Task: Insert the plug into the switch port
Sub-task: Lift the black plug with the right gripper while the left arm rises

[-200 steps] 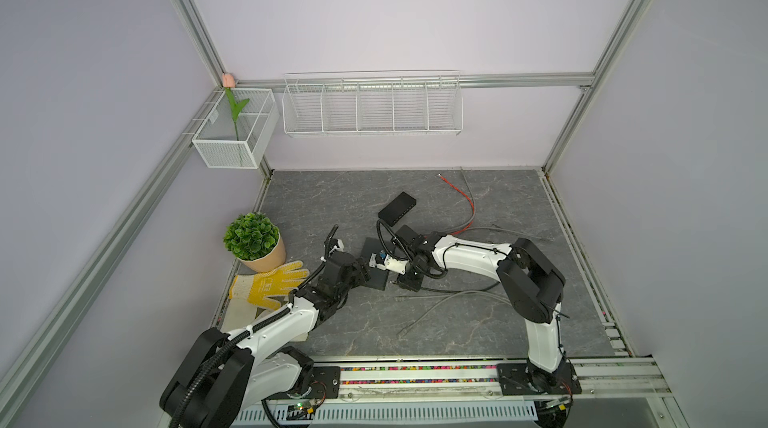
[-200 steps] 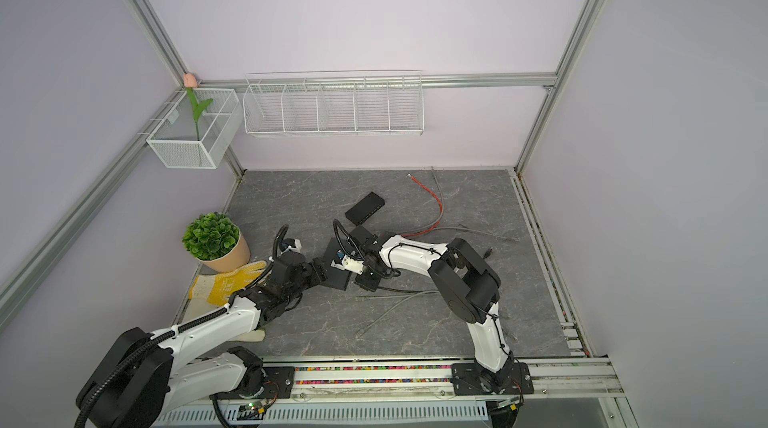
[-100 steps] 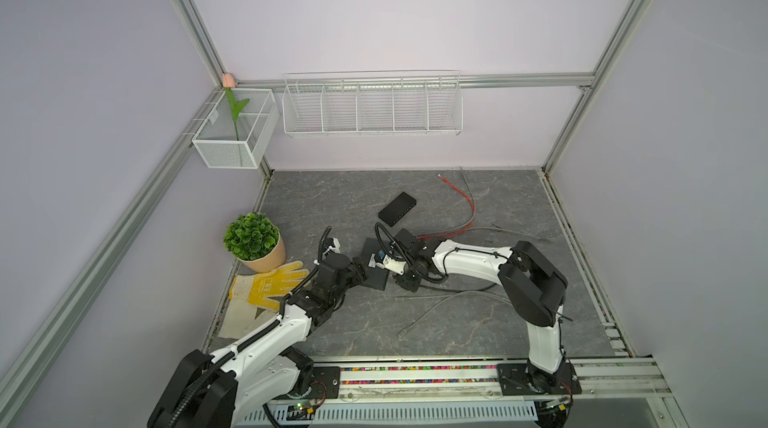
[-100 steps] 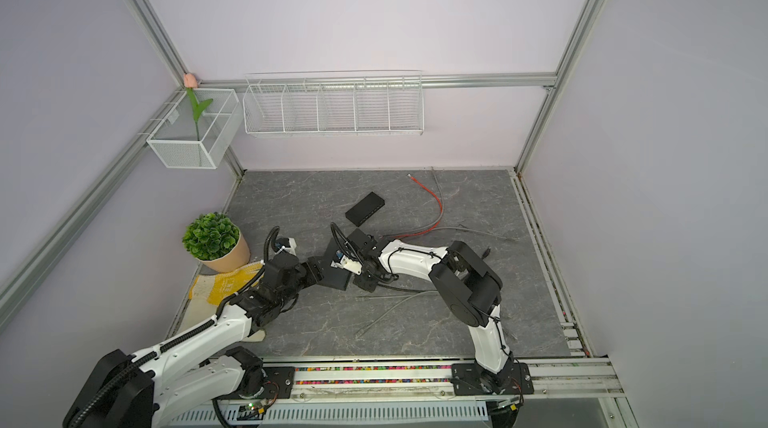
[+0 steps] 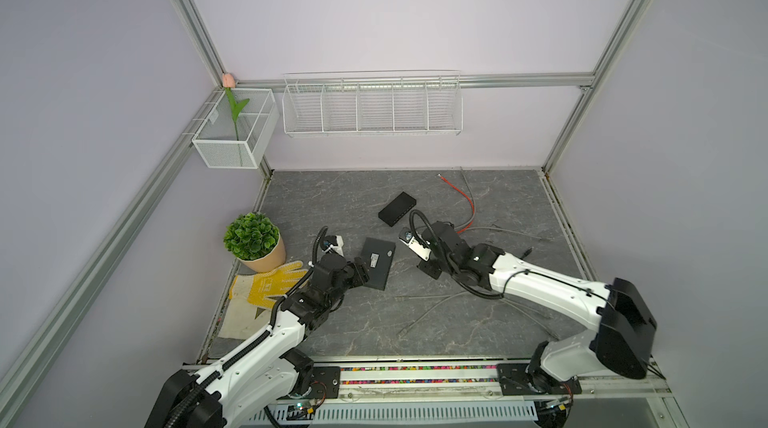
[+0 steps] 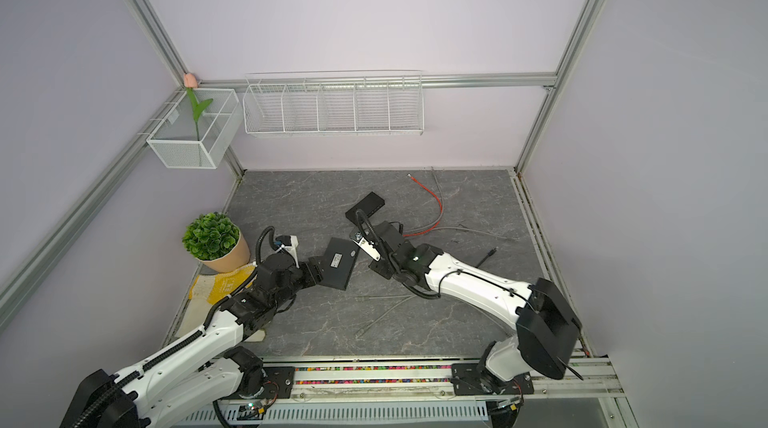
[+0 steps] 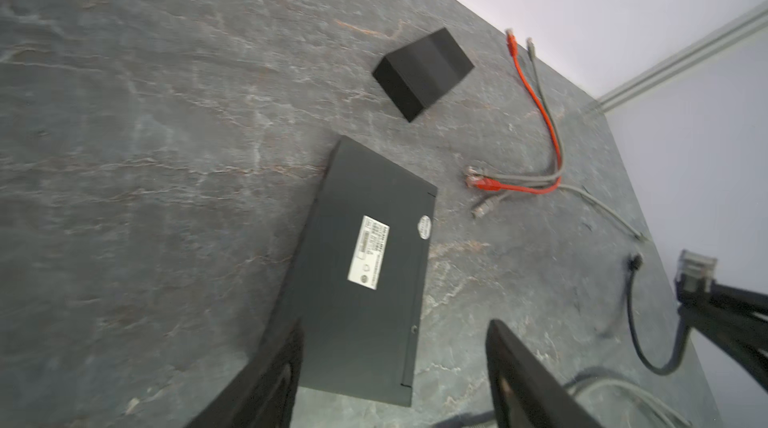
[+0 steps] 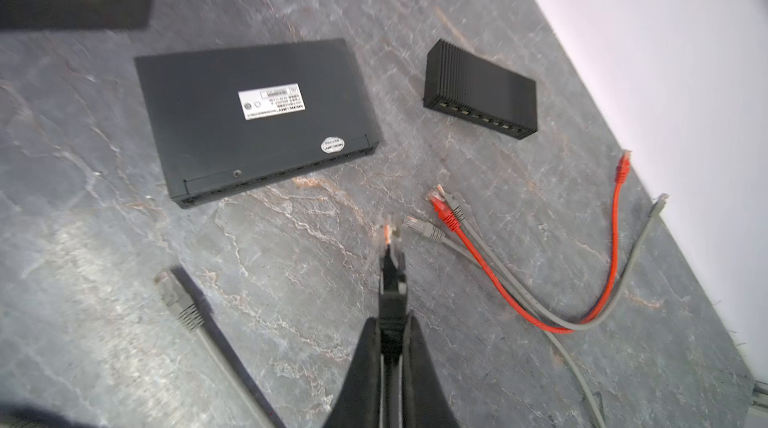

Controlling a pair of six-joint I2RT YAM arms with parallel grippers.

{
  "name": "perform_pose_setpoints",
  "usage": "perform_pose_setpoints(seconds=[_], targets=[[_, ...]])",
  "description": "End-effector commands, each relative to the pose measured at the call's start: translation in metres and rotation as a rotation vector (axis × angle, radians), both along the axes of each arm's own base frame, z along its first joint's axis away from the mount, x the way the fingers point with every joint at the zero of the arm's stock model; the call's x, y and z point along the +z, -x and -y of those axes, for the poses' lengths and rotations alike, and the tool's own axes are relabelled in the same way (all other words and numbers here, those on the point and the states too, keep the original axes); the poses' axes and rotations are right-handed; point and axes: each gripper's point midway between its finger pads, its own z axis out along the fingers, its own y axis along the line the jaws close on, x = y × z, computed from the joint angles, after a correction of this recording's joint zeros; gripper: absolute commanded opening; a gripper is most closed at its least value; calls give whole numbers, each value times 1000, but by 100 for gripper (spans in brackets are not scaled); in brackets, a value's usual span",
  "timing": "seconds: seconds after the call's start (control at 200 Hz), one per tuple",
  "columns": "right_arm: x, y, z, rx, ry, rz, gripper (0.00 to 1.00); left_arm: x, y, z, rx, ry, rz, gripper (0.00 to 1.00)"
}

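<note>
Right gripper: my right gripper (image 8: pixel 390 324) is pressed together, pinching the black boot just behind a network plug (image 7: pixel 695 270).
Plug: clear plastic on a black cable (image 7: pixel 631 314). Its tip is apart from the switch and not yet lined up with a port.
Handling: probably light and hard, with a brittle latch tab. The springy cable may tug it off line, so the boot close behind the body seems the place to hold.
Left gripper: my left gripper (image 7: pixel 395 324) is spread, straddling the switch's near end. I cannot tell if it touches.
Switch: a flat black switch (image 8: pixel 253 114) lies label side up on the tabletop (image 8: pixel 291 322), port edge facing the plug.
Farther: a loose red cable (image 8: pixel 446 216) and grey cables (image 8: pixel 430 233), then a smaller switch (image 8: pixel 482 89).
</note>
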Motion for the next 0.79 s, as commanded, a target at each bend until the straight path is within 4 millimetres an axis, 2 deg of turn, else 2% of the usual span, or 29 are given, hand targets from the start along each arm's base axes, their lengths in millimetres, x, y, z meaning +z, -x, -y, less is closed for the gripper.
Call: perform_pose_setpoints(seconds=[0.0, 0.1, 0.275, 0.54, 0.79], targets=[[5, 11, 0, 40, -68, 22, 7, 43, 4, 35, -139, 90, 105, 68], [17, 20, 1, 68, -117, 30, 7, 65, 12, 52, -205, 145, 163, 68], [22, 29, -1, 108, -144, 16, 7, 93, 18, 68, -271, 228, 233, 68], [27, 37, -2, 137, -190, 9, 7, 108, 31, 92, -375, 266, 286, 63], [30, 38, -5, 143, -213, 7, 7, 113, 33, 105, -398, 275, 286, 63]])
